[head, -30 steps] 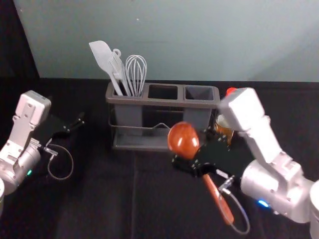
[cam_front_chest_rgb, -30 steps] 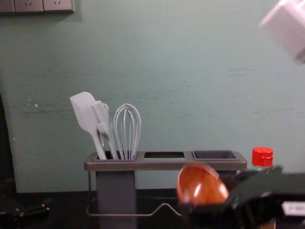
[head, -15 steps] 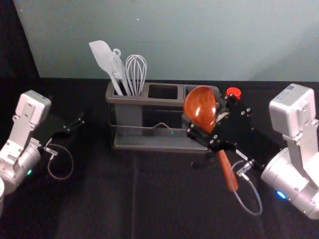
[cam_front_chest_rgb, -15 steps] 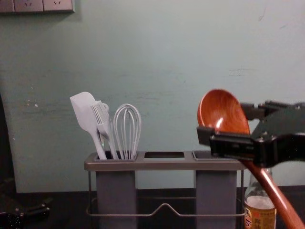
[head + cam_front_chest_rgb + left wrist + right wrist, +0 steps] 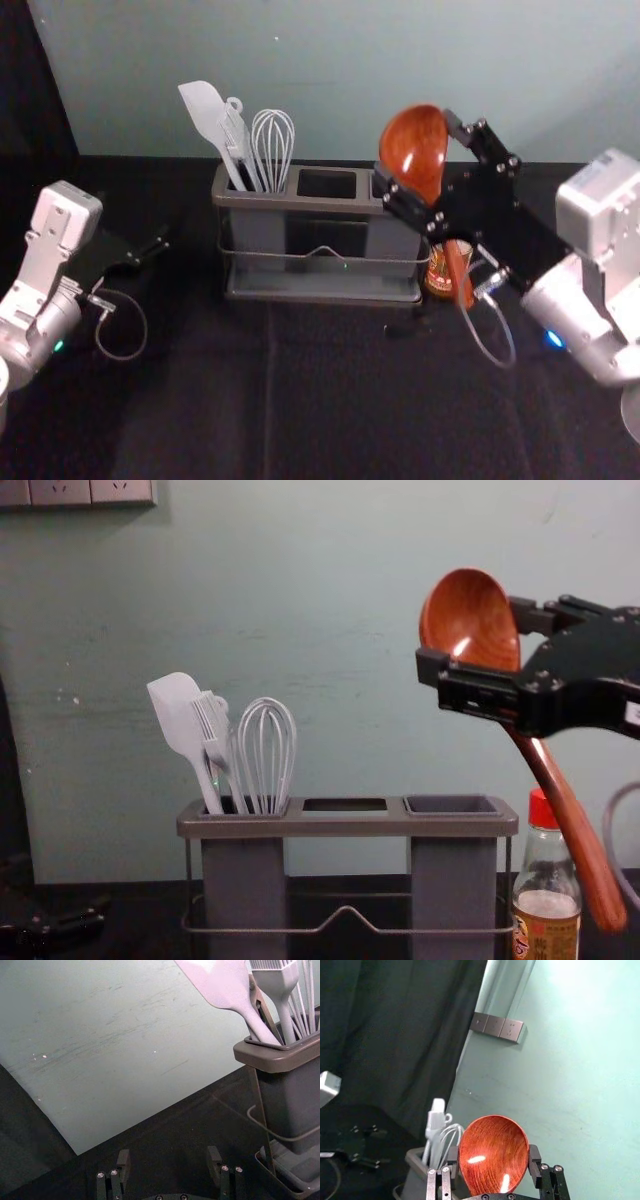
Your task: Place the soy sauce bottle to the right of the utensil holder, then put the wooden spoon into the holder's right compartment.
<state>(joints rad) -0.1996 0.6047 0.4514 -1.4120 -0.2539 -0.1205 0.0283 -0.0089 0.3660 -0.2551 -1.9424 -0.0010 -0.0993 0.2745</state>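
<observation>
Where the back left of the dark cloth (image 5: 190, 400) lies, the left gripper (image 5: 165, 241) idles well apart from the holder, its jaws spread, as its own wrist view makes plain. The right gripper (image 5: 416, 147) is raised on the right, jaws clamped on the wooden spoon (image 5: 413, 140). Its wrist view shows the tips pressing both sides of the hollow bowl; the chest view gives the tilt, bowl up, handle slanting down to the right in front of the soy sauce bottle (image 5: 438, 272).

That bottle stands upright just beside the utensil holder (image 5: 300, 203), on its right. From the chest one sees its red cap and clear neck; from the head the gripper covers these, leaving the label. The chest view also opens up the right compartment (image 5: 452, 806), partly covered from above, with the spoon's bowl higher than its rim.

In the left compartment lean a spatula (image 5: 205, 108), a brush (image 5: 236, 135) and a whisk (image 5: 273, 140); the left wrist view adds a brown strip (image 5: 265, 1007) among them. Beyond is the pale green wall (image 5: 350, 80), with sockets (image 5: 60, 490) at far left in the chest view.
</observation>
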